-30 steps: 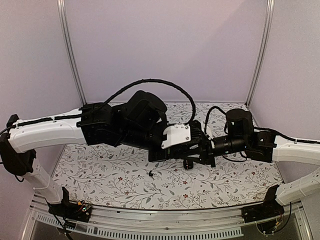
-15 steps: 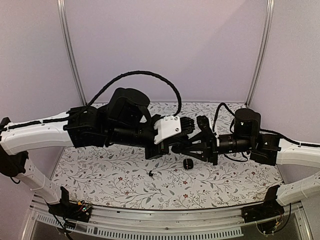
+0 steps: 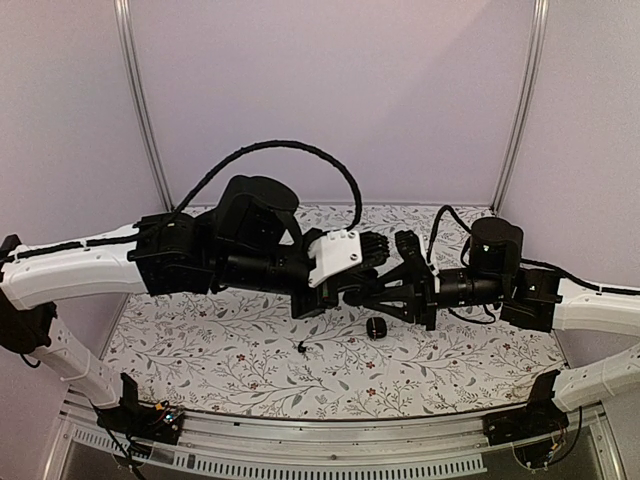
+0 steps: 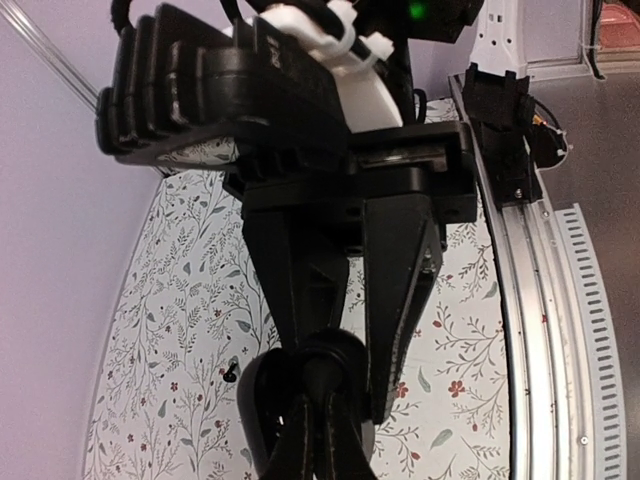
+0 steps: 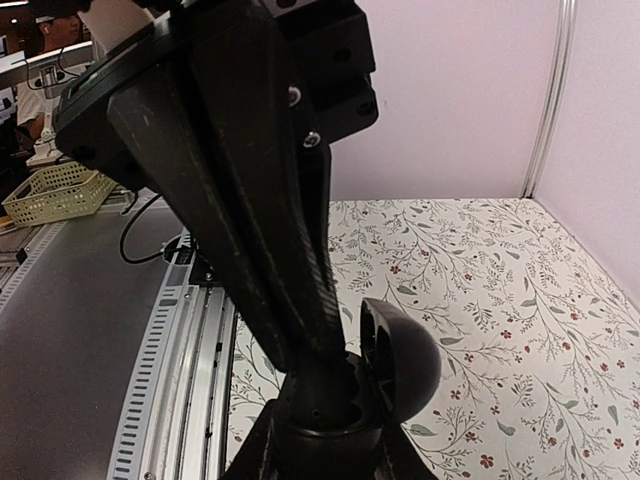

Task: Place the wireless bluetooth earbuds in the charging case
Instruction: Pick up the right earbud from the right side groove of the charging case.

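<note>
The black charging case [image 5: 330,432] is held in the air over the table's middle, its domed lid [image 5: 402,362] open to one side. My right gripper [image 5: 330,455] is shut on the case's base from the right. The fingertips of my left gripper [image 4: 345,362] are shut together and reach down into the case's open mouth [image 4: 310,385]; what they pinch is hidden. In the top view the two grippers meet tip to tip, left [image 3: 350,291] and right [image 3: 364,297]. One tiny black earbud [image 3: 302,347] lies loose on the floral mat, also in the left wrist view [image 4: 232,372].
A small round black object [image 3: 376,328] sits on the mat [image 3: 200,350] just below the joined grippers. Metal posts [image 3: 140,110] and lilac walls close in the back and sides. A slotted rail [image 4: 545,330] runs along the near edge.
A second ago both grippers were already together in the air. They have risen a little. Almost nothing has moved in the last half second.
</note>
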`<state>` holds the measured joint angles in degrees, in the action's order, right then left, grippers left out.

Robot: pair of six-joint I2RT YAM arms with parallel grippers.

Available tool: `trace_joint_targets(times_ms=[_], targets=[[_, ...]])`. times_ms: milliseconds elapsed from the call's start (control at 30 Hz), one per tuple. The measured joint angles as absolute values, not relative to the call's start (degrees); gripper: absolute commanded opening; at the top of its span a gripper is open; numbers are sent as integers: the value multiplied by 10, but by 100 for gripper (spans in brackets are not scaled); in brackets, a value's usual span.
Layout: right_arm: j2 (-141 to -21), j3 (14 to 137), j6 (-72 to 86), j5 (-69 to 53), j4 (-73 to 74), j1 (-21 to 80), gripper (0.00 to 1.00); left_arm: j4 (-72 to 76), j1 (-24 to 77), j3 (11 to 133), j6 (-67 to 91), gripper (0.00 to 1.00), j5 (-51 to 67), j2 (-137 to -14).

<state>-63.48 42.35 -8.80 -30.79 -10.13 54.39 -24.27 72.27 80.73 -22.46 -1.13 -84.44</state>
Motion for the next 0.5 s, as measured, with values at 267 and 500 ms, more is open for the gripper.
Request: trace_joint_targets(times_ms=[267,500], targets=[[-635,419,-93,-309,-99,543,0,-254,720,819,-225,0,3,-860],[-631,416,-104,-316,-90,543,0,-263,719,826,-225,0,18,-868]])
